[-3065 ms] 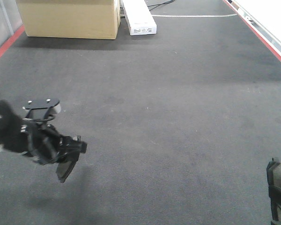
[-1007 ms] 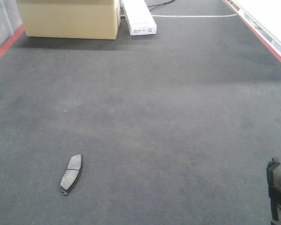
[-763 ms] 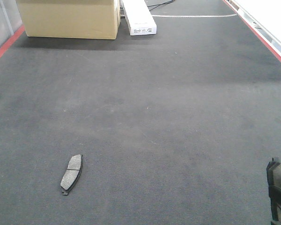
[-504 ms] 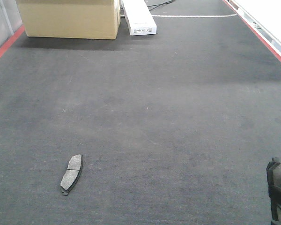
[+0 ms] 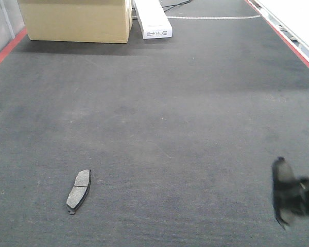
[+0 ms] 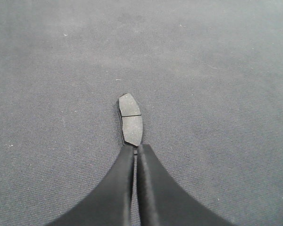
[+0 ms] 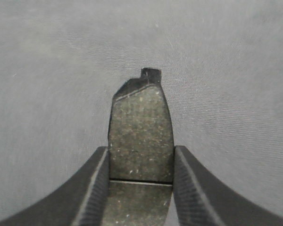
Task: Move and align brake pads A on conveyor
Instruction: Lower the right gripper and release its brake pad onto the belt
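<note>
One brake pad [image 5: 78, 191], grey with a groove across its middle, lies flat on the charcoal conveyor [image 5: 170, 113] at the lower left. In the left wrist view this brake pad [image 6: 130, 118] sits just beyond the tips of my left gripper [image 6: 136, 148], which is shut and holds nothing. My right gripper [image 7: 140, 150] is shut on a second brake pad [image 7: 140, 122], which sticks out forward above the belt. In the front view the right gripper [image 5: 291, 200] is a dark blur at the lower right. The left arm does not show there.
A cardboard box [image 5: 77, 20] and a long white box [image 5: 153, 19] stand at the far end of the belt. Red edge strips run along the left [image 5: 5, 49] and right [image 5: 293, 43] sides.
The left arm, over the lower left three seconds ago, has left the front view and the pad lies there. The right gripper has just moved up and left from the bottom right corner.
</note>
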Available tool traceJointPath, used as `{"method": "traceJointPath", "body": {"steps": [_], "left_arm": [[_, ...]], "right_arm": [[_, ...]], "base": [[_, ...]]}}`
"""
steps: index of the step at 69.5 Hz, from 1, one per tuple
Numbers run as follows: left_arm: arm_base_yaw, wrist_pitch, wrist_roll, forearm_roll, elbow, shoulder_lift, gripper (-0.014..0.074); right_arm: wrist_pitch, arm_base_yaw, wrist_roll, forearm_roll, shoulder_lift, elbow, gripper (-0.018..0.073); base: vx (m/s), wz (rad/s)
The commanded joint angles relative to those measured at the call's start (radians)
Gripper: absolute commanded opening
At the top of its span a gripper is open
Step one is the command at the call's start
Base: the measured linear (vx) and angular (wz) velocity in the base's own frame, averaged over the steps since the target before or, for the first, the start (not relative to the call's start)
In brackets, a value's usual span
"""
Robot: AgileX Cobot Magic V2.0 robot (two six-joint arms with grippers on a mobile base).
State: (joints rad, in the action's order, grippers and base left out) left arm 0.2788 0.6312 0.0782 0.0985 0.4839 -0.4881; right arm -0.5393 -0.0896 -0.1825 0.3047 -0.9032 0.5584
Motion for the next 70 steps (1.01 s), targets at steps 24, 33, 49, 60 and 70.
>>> {"method": "traceJointPath", "body": {"steps": [24,33,49,60,70], "left_arm": [[0.004,-0.06,0.003,0.004,0.028,-0.006,-0.0006],[0.004,-0.06,0.003,0.004,0.028,-0.006,-0.0006],[0.004,-0.06,0.003,0.004,0.028,-0.006,-0.0006],[0.004,-0.06,0.003,0.004,0.028,-0.006,-0.0006],[0.004,-0.06,0.003,0.004,0.028,-0.006,-0.0006]], "right_arm": [[0.123,0.002,0.051,0.015,-0.542,0.269,0.0097],[0.121,0.002,0.042,0.015,-0.647,0.319,0.0101],[0.156,0.002,0.029,0.015,-0.743,0.332,0.0107],[0.2,0.002,0.029,0.015,-0.764,0.332,0.0111],[0.218,0.002,0.028,0.015,-0.773,0.332,0.0116]], "base": [[0.0,0.0],[0.0,0.0],[0.0,0.0],[0.0,0.0],[0.0,0.0]]}}
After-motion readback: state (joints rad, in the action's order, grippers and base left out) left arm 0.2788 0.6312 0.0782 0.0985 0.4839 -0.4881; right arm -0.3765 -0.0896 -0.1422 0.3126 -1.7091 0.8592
